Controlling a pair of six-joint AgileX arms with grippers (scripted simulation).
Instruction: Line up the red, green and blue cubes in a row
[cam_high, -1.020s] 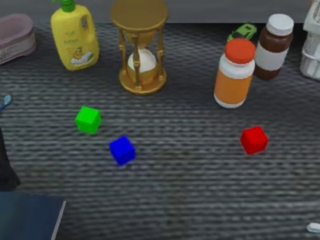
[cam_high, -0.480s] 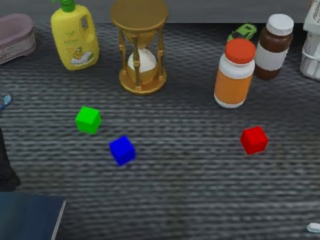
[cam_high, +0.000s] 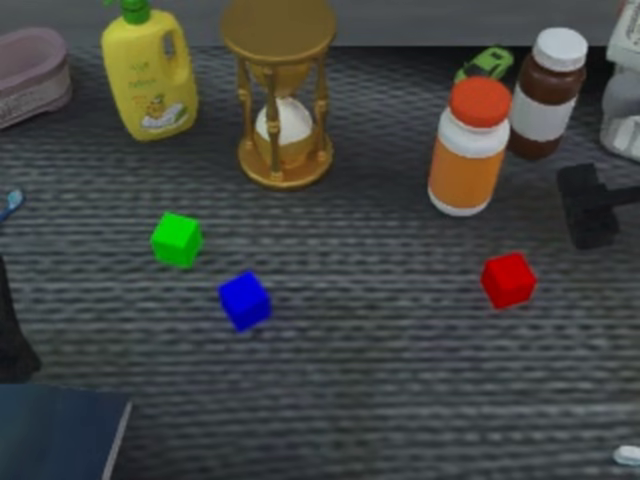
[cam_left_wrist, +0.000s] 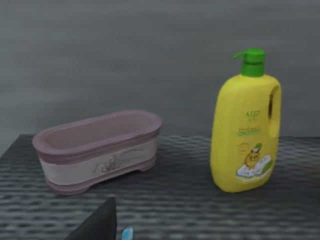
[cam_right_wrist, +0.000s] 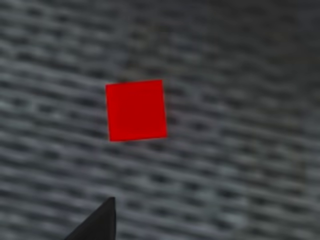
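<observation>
Two claws are on this rig, and only the right claw (cam_high: 590, 205) is at work: it shows as a dark shape at the right edge of the desk (cam_high: 380, 380), beyond and to the right of the red cube (cam_high: 508, 279) and clear of it. Whether its fingers are spread or closed I cannot tell from the top view. It holds nothing and touches nothing. Its wrist camera looks straight down on the red cube (cam_right_wrist: 136, 110), sitting alone on the woven surface, so my guess is that this cube is the one it means to pick up first.

Outward from there, the orange bottle (cam_high: 470, 147) and the brown bottle (cam_high: 545, 92) stand on the far side of the red cube, with a lime toy car (cam_high: 485, 63) behind them. Well apart to the left lie the blue cube (cam_high: 245, 300) and, just beyond it to the left and farther back, the green cube (cam_high: 177, 240). A gold hourglass (cam_high: 280, 95) and a yellow bottle (cam_high: 148, 75) stand at the far side.

As for progress, nothing is lined up yet: all three cubes are scattered, the red one far from the other two. The left claw is parked off the desk's near left, visible as a dark shape at the left edge.
</observation>
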